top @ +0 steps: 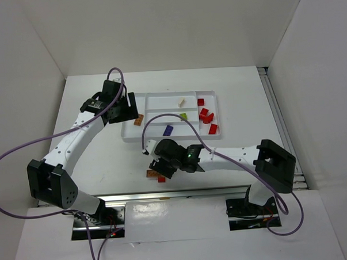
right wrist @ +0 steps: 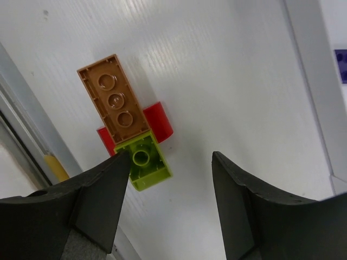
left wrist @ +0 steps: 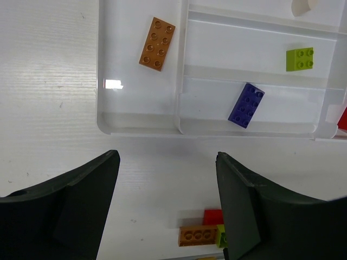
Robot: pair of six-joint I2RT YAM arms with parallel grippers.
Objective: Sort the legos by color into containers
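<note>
right claw (right wrist: 172, 161), released, hangs over a lime-green plastic brick (right wrist: 146, 163), orange-brown plate (right wrist: 111, 100) and red brick (right wrist: 160, 122); left claw (left wrist: 168, 156) gapes empty beside white divided tray (left wrist: 135, 125).

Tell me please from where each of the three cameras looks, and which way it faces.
Top external: above and behind the arms, looking down at the table; the left arm, right arm and white tray show.
Left wrist: looks down on the tray's left end, at an orange-brown brick there; the open left claw shows at the bottom.
Right wrist: looks down at the table and a loose cluster of orange-brown, lime and red pieces; open right claw below.
Shared: the same cluster shows at the left wrist view's bottom edge.
</note>
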